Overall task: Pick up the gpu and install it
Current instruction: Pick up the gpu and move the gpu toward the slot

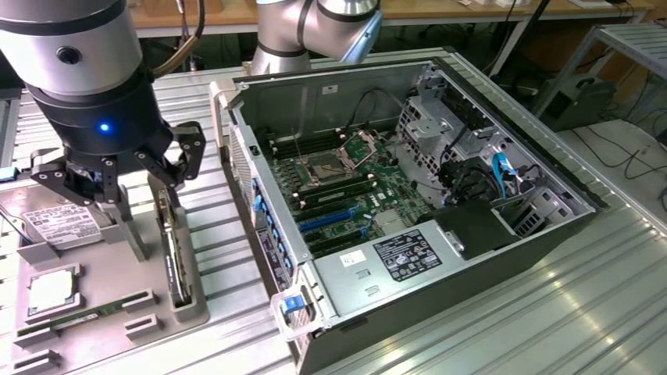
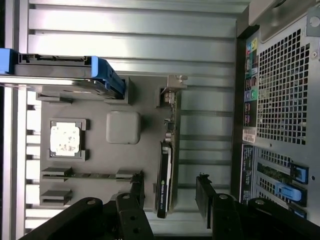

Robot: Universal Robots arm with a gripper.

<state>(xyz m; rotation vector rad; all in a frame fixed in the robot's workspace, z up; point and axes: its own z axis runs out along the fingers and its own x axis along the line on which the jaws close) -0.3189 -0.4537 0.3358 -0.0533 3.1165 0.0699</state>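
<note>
Two fingers [image 2: 137, 192] spread wide, either side of the upright gpu [image 2: 164, 186], holding nothing, grey holder [image 2: 147, 100] beneath.

- The end effector [image 2: 170, 187] had its two black fingers [image 2: 137, 192] wide apart, with the gpu [image 2: 166, 170] between them.
- The gpu stood on its thin edge in a grey holder [image 2: 150, 130].
- A hard drive [image 2: 60, 70], a square chip [image 2: 65, 138] and a memory stick [image 2: 90, 175] sat there too.
- A computer case [image 2: 285, 90] stood nearby.

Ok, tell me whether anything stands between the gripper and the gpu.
Nothing visible does. The open gripper hangs over the gpu, which stands on edge in the gray holder, one finger to each side of it.
</note>
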